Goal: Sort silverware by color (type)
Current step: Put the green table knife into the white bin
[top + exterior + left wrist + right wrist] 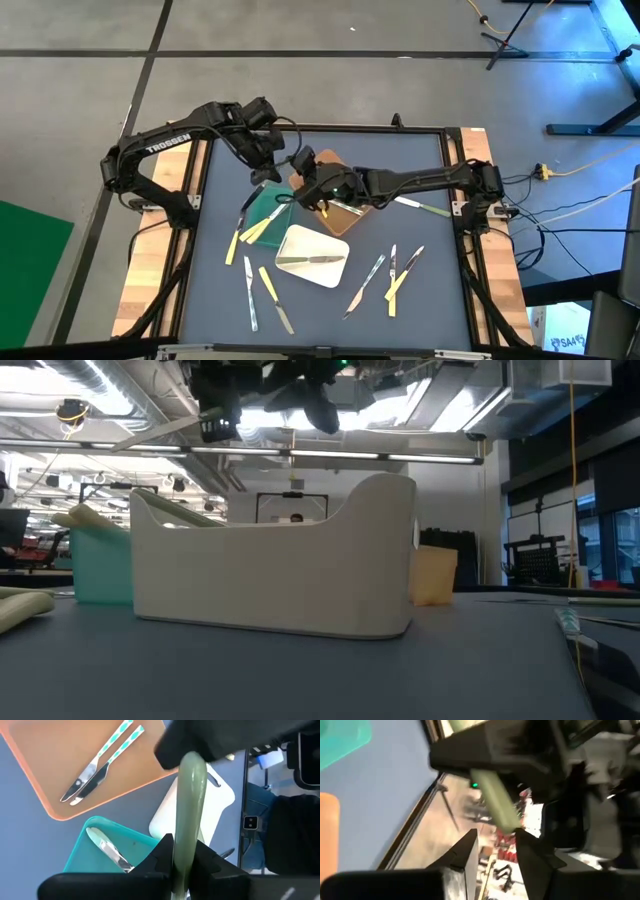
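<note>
the left gripper (182, 862) is clamped on a pale green utensil (189, 810) over the teal tray's back edge, mid-handoff. the right gripper (496, 847) stands open around its end — light, stiff, slick handle, so best pinched mid-handle, squarely.

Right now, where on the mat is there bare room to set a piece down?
Bare: the dark blue mat's far right stretch, behind the right arm, and its near right corner. Crowded: around the teal tray, brown tray and white tray.
</note>
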Tool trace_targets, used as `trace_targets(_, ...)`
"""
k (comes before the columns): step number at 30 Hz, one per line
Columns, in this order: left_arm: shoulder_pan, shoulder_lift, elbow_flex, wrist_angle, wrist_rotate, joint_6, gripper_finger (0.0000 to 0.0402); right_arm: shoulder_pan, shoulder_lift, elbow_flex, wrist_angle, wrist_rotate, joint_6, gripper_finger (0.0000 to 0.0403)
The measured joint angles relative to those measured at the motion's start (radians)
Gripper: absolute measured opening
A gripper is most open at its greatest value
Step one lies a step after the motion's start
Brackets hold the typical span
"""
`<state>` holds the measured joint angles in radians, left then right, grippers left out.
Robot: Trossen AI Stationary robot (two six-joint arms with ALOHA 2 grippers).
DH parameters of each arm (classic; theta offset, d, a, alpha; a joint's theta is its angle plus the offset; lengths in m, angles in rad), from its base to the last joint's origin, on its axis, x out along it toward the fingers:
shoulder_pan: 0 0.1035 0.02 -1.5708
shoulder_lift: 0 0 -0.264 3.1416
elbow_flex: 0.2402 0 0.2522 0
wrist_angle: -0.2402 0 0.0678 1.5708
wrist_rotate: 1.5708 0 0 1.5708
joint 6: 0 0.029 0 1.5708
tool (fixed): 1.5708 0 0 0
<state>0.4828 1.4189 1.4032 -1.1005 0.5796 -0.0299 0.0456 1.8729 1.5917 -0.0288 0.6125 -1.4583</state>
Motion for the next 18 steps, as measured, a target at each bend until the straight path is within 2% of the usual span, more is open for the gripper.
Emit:
trace_targets(10, -0.011, 0.0, 0.0, 0.018, -0.122, -0.129, 0.0021, -0.017, -0.086, 0.0, -0.447, -0.01, 0.4, 0.0115)
trace_targets(18, -0.115, 0.0, 0.0, 0.124, -0.273, -0.361, 0.002, -0.119, -0.183, 0.0, -0.761, -0.118, 0.695, 0.0115)
